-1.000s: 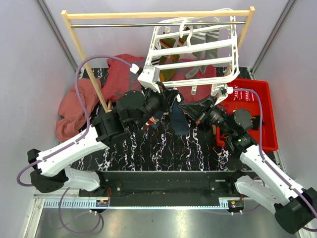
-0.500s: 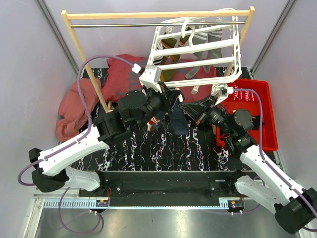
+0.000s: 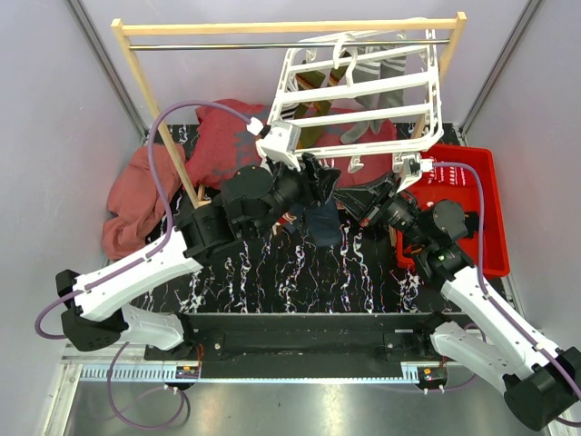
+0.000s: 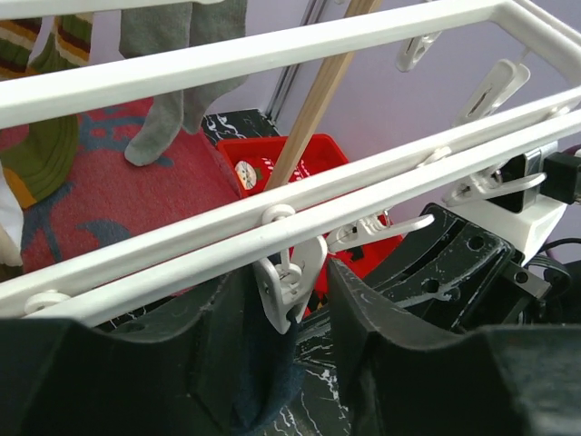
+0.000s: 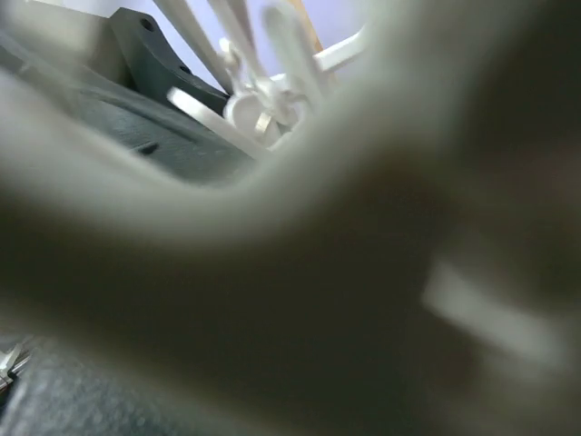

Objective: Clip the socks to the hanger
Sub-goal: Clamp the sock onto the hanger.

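Navy fabric sock [image 3: 322,225] appears pinched in a small white plastic clip [image 4: 289,283] on the 6 o'clock bar of the white rectangular plastic hanger [image 4: 272,56]. Left gripper [image 3: 316,177] is spread and straddles the clip, gripping nothing, presumably so the clip can bite. Right gripper [image 3: 343,194] is closed; load unreadable. Red plastic bin [image 3: 467,182] at 3 o'clock, contents partly visible.

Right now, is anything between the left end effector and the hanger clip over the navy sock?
Nothing visible does. The clip on the hanger sits directly inside the open left end effector, with the navy sock hanging just beneath it.
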Robot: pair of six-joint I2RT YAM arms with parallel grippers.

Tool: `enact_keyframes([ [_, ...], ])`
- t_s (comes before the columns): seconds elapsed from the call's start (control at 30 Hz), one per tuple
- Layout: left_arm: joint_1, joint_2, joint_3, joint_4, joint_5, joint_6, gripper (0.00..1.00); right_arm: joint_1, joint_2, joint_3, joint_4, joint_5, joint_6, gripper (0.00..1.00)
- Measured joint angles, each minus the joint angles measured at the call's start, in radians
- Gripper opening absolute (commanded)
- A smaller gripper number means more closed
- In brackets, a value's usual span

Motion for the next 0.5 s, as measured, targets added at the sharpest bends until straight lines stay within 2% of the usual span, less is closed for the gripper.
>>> enact_keyframes([
  [0.03,0.000,0.000,0.000,0.000,0.002,0.003,0.56,0.000,0.000,0.000,0.000,0.000,0.000,0.02],
  [0.07,0.000,0.000,0.000,0.000,0.005,0.002,0.61,0.000,0.000,0.000,0.000,0.001,0.000,0.08],
  [0.13,-0.001,-0.003,-0.001,0.000,0.009,0.002,0.64,0.000,-0.003,0.000,-0.002,0.007,-0.003,0.17],
  [0.17,-0.002,-0.005,-0.001,0.000,0.010,0.003,0.66,0.000,-0.008,0.000,-0.008,0.016,-0.007,0.28],
  [0.2,-0.002,-0.008,-0.003,-0.001,0.010,0.003,0.70,0.001,-0.016,0.000,-0.019,0.026,-0.013,0.33],
  [0.37,-0.002,-0.062,-0.040,-0.002,0.009,0.010,0.81,0.005,-0.093,-0.018,-0.100,0.124,-0.063,0.53],
  [0.4,-0.002,-0.083,-0.052,-0.002,0.008,0.013,0.83,0.005,-0.107,-0.019,-0.130,0.146,-0.081,0.61],
  [0.47,-0.002,-0.121,-0.076,-0.001,0.006,0.020,0.86,0.005,-0.119,-0.019,-0.174,0.176,-0.104,0.67],
  [0.5,-0.002,-0.143,-0.089,-0.003,0.005,0.024,0.88,0.005,-0.122,-0.019,-0.196,0.190,-0.116,0.74],
])
